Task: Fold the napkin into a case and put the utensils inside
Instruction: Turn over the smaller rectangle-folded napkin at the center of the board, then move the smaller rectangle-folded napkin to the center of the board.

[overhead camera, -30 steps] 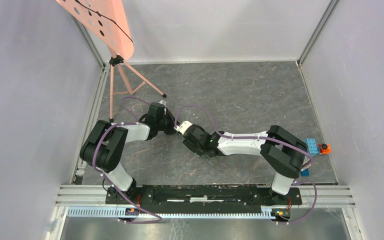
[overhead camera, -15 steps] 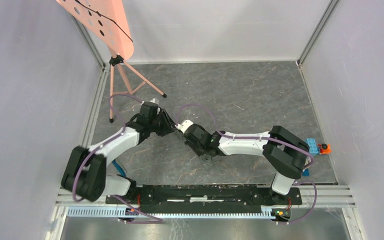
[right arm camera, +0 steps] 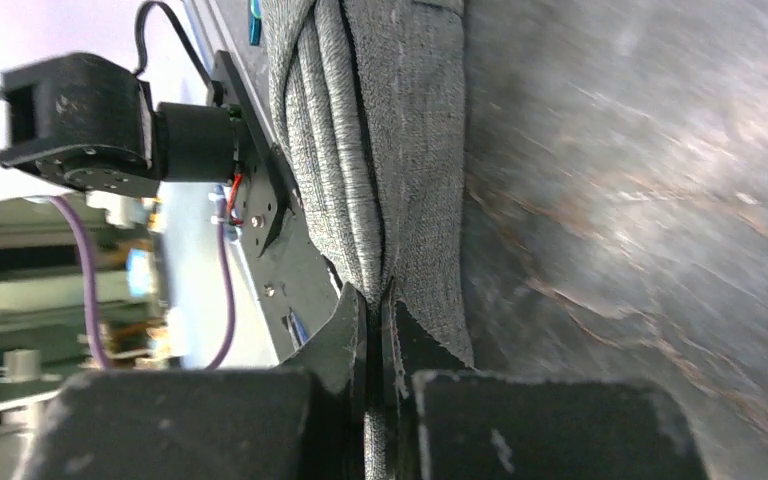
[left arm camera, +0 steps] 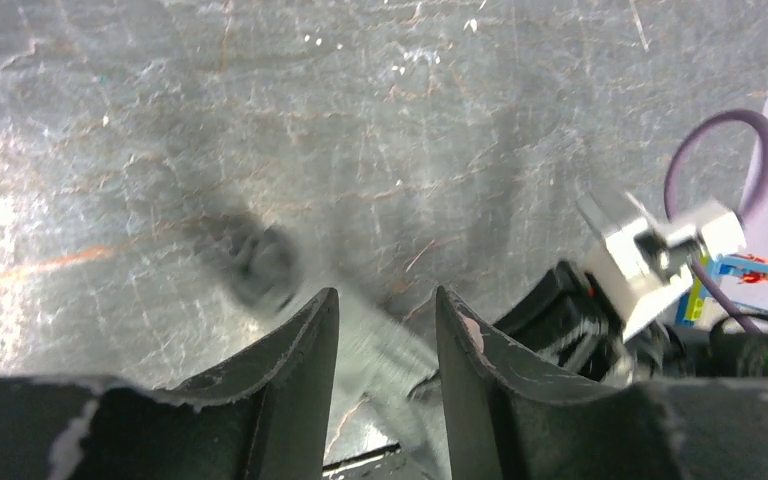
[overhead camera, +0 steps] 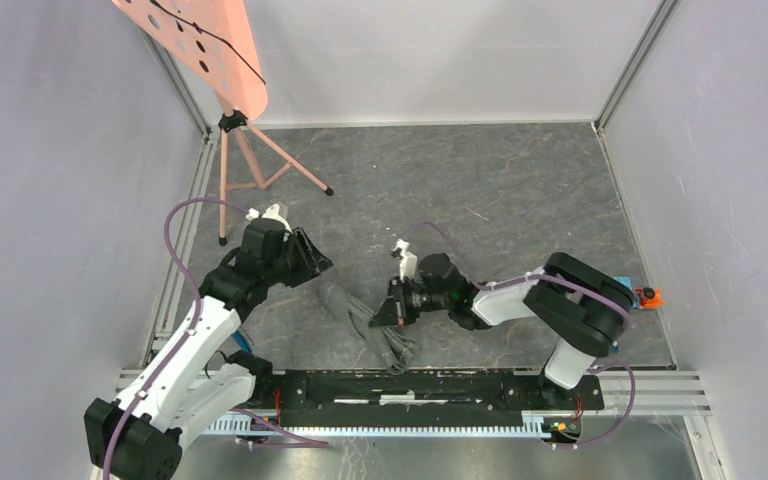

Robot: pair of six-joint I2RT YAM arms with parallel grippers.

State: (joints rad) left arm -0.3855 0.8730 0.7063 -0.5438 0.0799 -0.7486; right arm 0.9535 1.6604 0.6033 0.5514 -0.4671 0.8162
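The napkin [overhead camera: 372, 322] is a bunched grey strip on the slate floor near the front rail. My right gripper [overhead camera: 388, 308] is low over it and shut on a fold of the cloth. In the right wrist view the fingertips [right arm camera: 375, 300] pinch the napkin [right arm camera: 380, 150], whose folds run away from them. My left gripper [overhead camera: 315, 262] is open and empty, to the left of the cloth and apart from it. In the left wrist view [left arm camera: 385, 300] a blurred stretch of napkin [left arm camera: 380, 335] lies beyond the jaws. No utensils are clearly visible.
A pink stand on a tripod [overhead camera: 250, 150] is at the back left. A blue-and-white block with an orange part [overhead camera: 632, 293] lies by the right wall. The black front rail [overhead camera: 410, 385] runs just below the cloth. A small blue piece [overhead camera: 243, 343] shows by the left arm.
The grippers were together at mid-floor. The left arm has swung back left and stands open. The right gripper has pulled toward the front rail, dragging the napkin into view.
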